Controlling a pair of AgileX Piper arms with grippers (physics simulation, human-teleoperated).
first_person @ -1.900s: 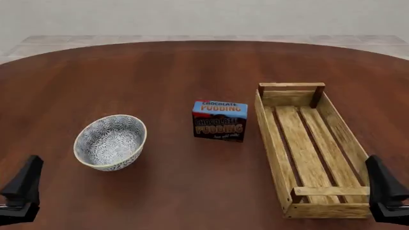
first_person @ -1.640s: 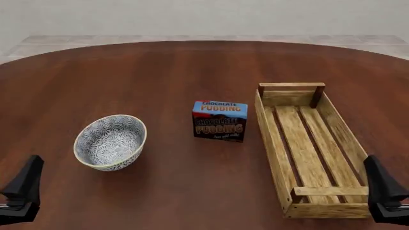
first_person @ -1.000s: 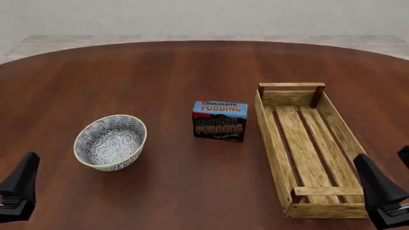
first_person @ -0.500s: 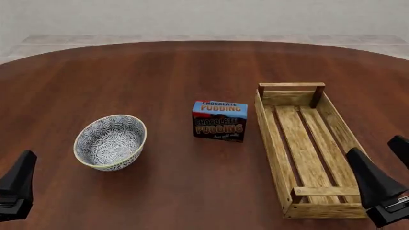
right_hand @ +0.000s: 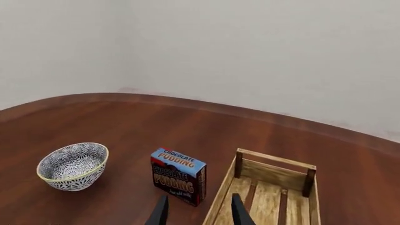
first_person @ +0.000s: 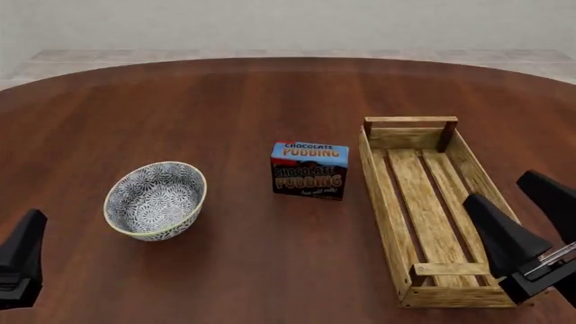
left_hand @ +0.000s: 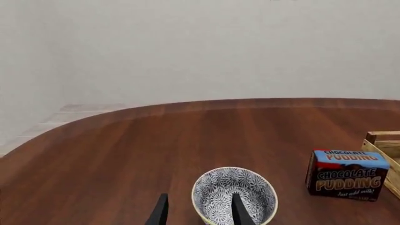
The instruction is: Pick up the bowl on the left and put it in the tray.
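The bowl (first_person: 155,200), patterned blue-grey and white with a pale rim, stands upright on the table's left side. It also shows in the left wrist view (left_hand: 234,194) and the right wrist view (right_hand: 72,166). The tray (first_person: 382,196), a long light-wood slatted crate, lies on the right with nothing in it. My left gripper (left_hand: 200,198) is open and hangs short of the bowl; one of its fingers (first_person: 23,256) shows at the front view's lower left edge. Open as well, my right gripper (first_person: 495,187) hovers over the tray's near right corner.
A chocolate pudding box (first_person: 309,170) stands upright between the bowl and the tray, close to the tray's left wall. The round wooden table (first_person: 270,94) stretches well beyond all three things, with a pale wall behind it.
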